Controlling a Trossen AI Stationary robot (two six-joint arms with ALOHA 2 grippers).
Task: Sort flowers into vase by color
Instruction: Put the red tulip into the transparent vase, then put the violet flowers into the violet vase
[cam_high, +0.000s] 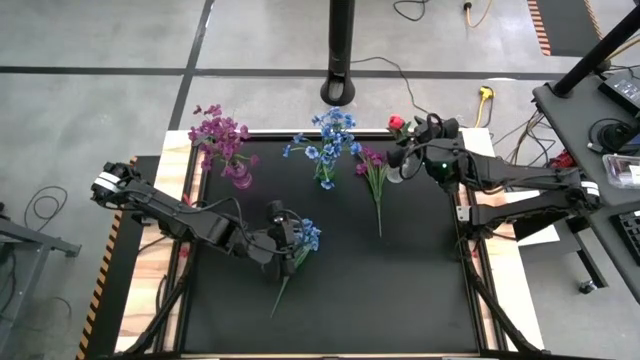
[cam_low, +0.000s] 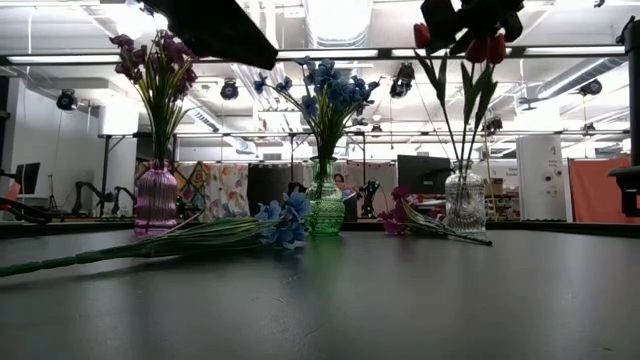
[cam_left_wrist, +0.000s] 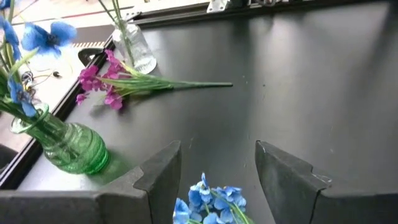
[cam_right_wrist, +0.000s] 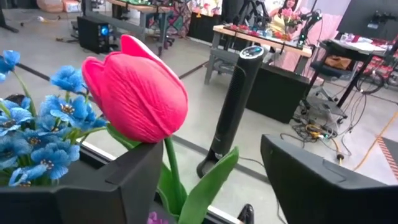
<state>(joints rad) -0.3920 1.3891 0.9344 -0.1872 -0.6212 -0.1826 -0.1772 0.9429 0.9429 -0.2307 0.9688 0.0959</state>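
Three vases (cam_low: 325, 205) at the top already hold flowers, but a blue flower (cam_high: 306, 236) under the wide left end effector (cam_high: 283, 240) and a purple flower (cam_high: 374, 165) still lie on the worktop (cam_high: 400, 290), and the right end effector (cam_high: 405, 152) stands wide by the red flowers (cam_high: 397, 124).

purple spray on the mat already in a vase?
No, the purple spray lies flat on the black mat, beside the clear vase, not in it.
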